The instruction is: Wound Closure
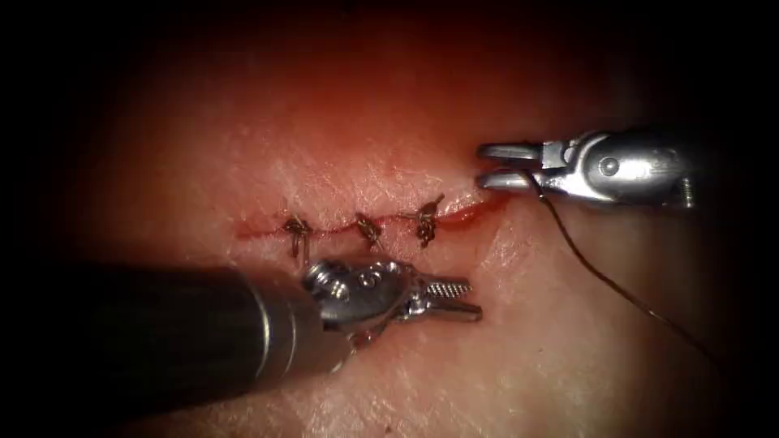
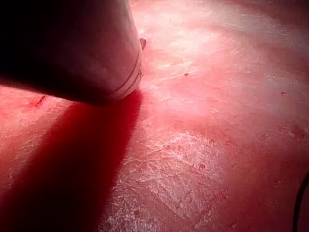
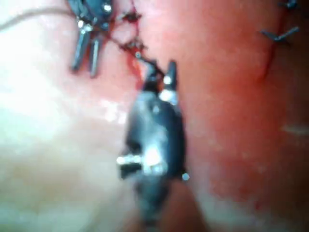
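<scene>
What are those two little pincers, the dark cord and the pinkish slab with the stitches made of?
The right arm's tool and the left arm's tool look like polished metal: silvery, with bright glints. Both have their jaws apart and hold nothing. The thread looks like a thin dark strand, material unclear. The tissue looks soft, moist and pale pink, with red fluid along the cut. I cannot make out the needle.

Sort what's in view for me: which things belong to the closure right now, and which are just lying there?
In play:
- tissue with its cut, open at the right end
- thread, trailing from the right tool; grip point unclear
- left tool, jaws slightly apart, holding nothing, below the cut

Just there:
- three tied stitches with cut ends
- red fluid along the cut
</scene>
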Robot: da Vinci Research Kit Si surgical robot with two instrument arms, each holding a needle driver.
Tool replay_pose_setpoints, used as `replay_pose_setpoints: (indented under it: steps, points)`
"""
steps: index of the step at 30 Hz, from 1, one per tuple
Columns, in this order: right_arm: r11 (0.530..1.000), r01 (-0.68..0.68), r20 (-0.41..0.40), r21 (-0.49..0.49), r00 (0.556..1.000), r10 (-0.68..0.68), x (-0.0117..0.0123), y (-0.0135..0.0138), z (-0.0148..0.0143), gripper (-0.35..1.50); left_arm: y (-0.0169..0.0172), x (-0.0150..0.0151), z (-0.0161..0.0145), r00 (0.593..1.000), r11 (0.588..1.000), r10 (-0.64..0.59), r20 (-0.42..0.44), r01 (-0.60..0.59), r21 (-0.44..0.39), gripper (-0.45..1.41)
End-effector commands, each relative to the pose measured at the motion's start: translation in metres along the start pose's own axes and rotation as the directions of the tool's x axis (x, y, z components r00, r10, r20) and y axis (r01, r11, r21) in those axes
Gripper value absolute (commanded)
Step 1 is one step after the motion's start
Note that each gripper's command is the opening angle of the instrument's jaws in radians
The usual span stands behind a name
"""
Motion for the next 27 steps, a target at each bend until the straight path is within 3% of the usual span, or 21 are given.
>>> replay_pose_setpoints:
  steps: [1, 6, 11, 27]
  points:
    - [1.000, -0.002, -0.005, 0.002, 1.000, 0.002, -0.0003, 0.0000, 0.0007, -0.35, -0.0002, -0.0003, 0.0008, 1.000, 1.000, 0.000, 0.001, 0.000, -0.002, 0.19]
    - [0.999, 0.041, -0.005, 0.013, 0.999, -0.041, 0.0000, 0.0003, 0.0004, -0.35, -0.0002, -0.0003, 0.0008, 1.000, 1.000, 0.000, 0.001, 0.000, -0.003, 0.19]
    - [0.985, 0.173, -0.007, 0.009, 0.985, -0.173, 0.0005, 0.0002, 0.0004, -0.35, -0.0002, -0.0003, 0.0007, 1.000, 1.000, 0.000, 0.001, 0.000, -0.003, 0.19]
    - [0.983, 0.182, -0.019, 0.009, 0.983, -0.182, 0.0005, 0.0008, 0.0003, -0.35, -0.0002, -0.0003, 0.0007, 1.000, 1.000, 0.001, 0.002, -0.001, -0.005, 0.19]
